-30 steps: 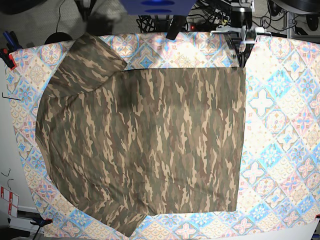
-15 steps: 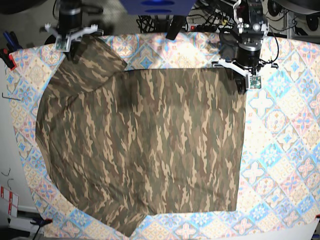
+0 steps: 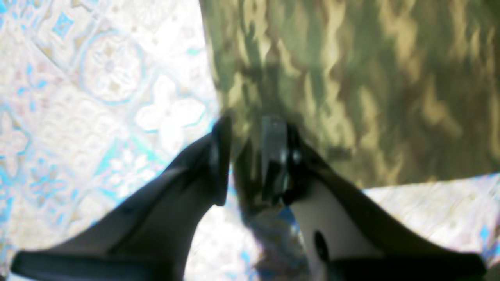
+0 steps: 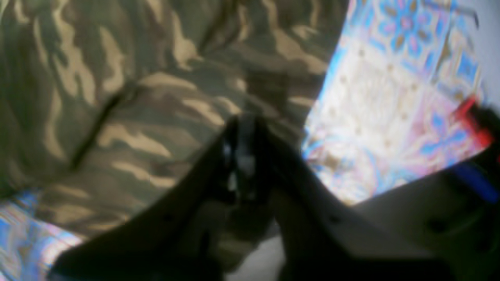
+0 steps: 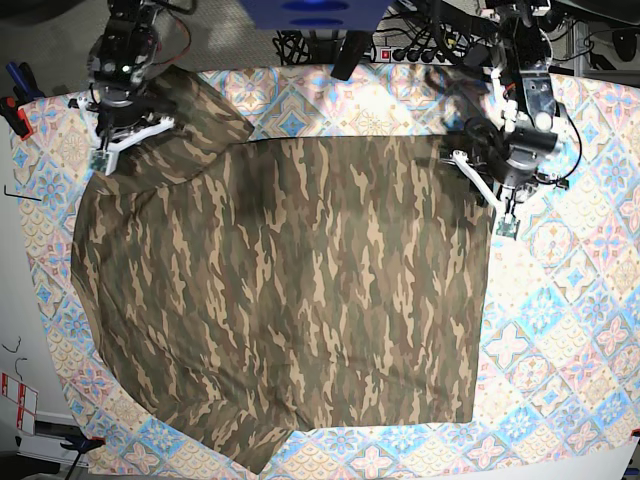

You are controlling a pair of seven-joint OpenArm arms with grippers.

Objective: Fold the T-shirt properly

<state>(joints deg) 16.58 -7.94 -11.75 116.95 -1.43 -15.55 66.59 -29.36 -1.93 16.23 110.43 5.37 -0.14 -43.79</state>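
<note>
The big camouflage T-shirt [image 5: 290,300] in olive, brown and tan cloth lies spread flat on the tabletop, on top of the pastel blue and pink tile-patterned tablecloth [image 5: 560,330]. It lies flat like that so its edges and corners are easy to reach. The left tool [image 3: 250,160] sits right at a corner of the shirt, where a straight edge meets the cloth below. In the left wrist view its two dark fingers [image 3: 218,156] stand a little way apart, with a narrow gap between them, and the shirt's edge runs up from that gap. One finger is over the tablecloth and the other is over the shirt, so I think the tool is set to take the edge between them, but nothing is pinched yet as far as I can see. The right tool [image 4: 244,156] is at the far other side of the shirt from the left tool, over the bunched sleeve part. Its fingers are pressed tight together with no gap. The view is blurry, so I cannot tell if a bit of cloth is caught between them or if it only hangs just above the shirt. A dark fold line [image 4: 93,128] in the cloth lies just beside it. The two tools are well apart, one at each top end of the shirt, which looks like a good way to lift that side and fold it over evenly.
</note>
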